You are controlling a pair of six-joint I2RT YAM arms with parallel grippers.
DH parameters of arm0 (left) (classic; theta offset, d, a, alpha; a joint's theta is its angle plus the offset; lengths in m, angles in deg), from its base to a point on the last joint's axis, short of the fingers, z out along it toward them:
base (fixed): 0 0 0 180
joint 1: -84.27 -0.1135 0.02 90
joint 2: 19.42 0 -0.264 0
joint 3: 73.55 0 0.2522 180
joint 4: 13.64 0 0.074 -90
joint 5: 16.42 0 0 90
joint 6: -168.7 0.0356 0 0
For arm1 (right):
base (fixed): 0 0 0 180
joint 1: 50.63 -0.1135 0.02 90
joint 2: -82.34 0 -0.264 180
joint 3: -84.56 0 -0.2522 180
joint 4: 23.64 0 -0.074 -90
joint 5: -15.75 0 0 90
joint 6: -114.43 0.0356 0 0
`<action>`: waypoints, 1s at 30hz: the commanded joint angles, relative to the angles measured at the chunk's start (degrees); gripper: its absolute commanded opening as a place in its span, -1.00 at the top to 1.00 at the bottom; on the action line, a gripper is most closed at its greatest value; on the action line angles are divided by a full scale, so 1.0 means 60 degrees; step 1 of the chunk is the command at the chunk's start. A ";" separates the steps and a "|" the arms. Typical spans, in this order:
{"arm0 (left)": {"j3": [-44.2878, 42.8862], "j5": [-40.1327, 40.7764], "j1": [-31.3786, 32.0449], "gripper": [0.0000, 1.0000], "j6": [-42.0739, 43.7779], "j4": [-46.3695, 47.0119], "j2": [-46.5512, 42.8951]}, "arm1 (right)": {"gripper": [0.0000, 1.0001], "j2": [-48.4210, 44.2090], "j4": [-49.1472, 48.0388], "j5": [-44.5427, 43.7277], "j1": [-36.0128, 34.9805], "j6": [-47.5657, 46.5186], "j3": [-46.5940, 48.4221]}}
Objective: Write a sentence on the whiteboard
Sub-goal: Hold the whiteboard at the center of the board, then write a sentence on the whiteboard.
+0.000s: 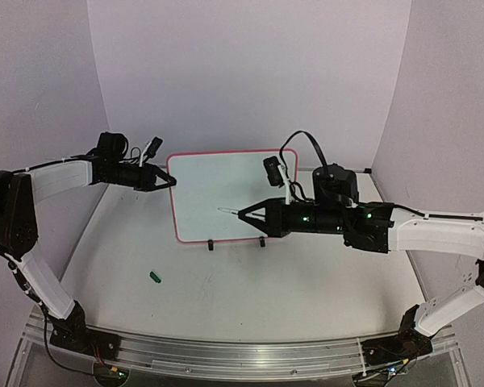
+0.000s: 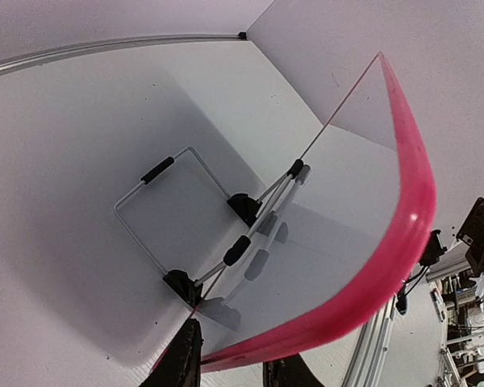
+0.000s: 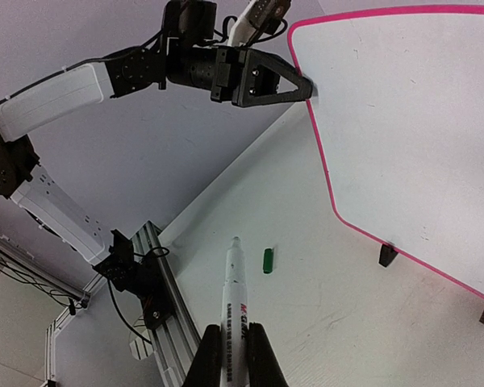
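Clenched on a white marker (image 3: 234, 282), the right tool (image 3: 231, 332) holds it roughly level, its tip near the lower face of the whiteboard (image 1: 226, 189) but not touching it. That red-framed board stands upright on its two black feet toward the back middle of the surface (image 1: 290, 282), and the left tool (image 1: 172, 182) pinches its left edge near the top corner. Nearer the left arm, a small green cap (image 1: 155, 276) lies on the surface.

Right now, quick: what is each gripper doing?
Left gripper: jaws astride the edge of the small red-framed whiteboard; clamped or not, cannot tell.
Right gripper: closed on the white marker pen.
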 commanded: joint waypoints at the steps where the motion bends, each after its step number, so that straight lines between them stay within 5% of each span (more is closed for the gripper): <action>1: 0.0281 -0.0494 0.0097 0.53 -0.0437 0.0348 -0.0679 | 1.00 0.0088 -0.0475 0.0023 -0.0046 -0.0110 0.0265; 17: -0.0210 0.0010 0.0096 0.08 0.0424 -0.0217 -0.0538 | 1.00 0.1181 -0.0572 -0.0214 -0.0041 -0.0460 0.1341; 22: -0.0313 0.0359 0.0096 0.07 0.0892 -0.0342 -0.0423 | 1.00 0.1349 -0.0579 -0.0197 -0.0038 -0.0475 0.1477; 30: -0.0293 0.0046 0.0096 0.33 0.1294 -0.0577 -0.0331 | 1.00 0.1383 -0.0579 -0.0168 -0.0049 -0.0450 0.1520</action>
